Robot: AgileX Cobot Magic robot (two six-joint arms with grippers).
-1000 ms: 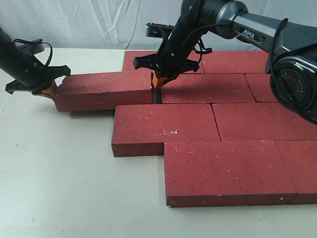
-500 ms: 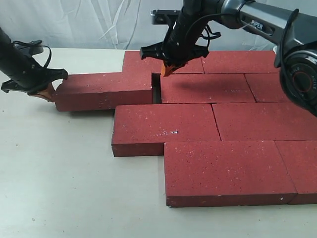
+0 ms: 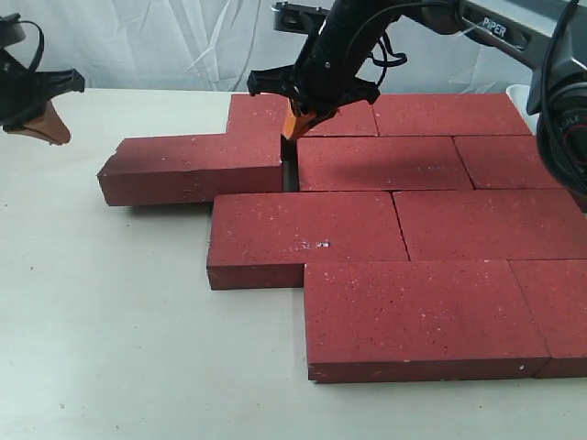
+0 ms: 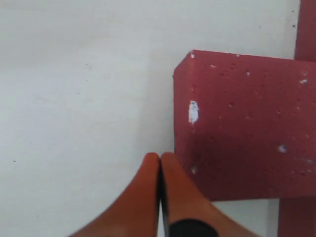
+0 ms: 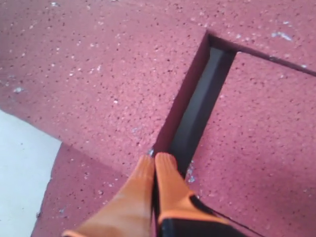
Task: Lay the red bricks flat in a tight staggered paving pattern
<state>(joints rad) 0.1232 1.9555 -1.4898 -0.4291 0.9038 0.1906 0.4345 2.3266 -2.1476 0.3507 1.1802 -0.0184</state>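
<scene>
Several dark red bricks lie flat in staggered rows on the table. The leftmost brick of the second row sits a narrow dark gap away from its neighbour. My right gripper is shut and empty, its orange tips hovering just above that gap. Off to the far left, my left gripper is shut and empty, raised above the table, clear of the brick's left end.
A white curtain hangs behind the table. Bare pale tabletop spreads left of and in front of the bricks. The right arm reaches in over the back row from the upper right.
My left gripper has drawn back from the brick's left end and risen to the far left. My right gripper has lifted out of the gap between the bricks.
</scene>
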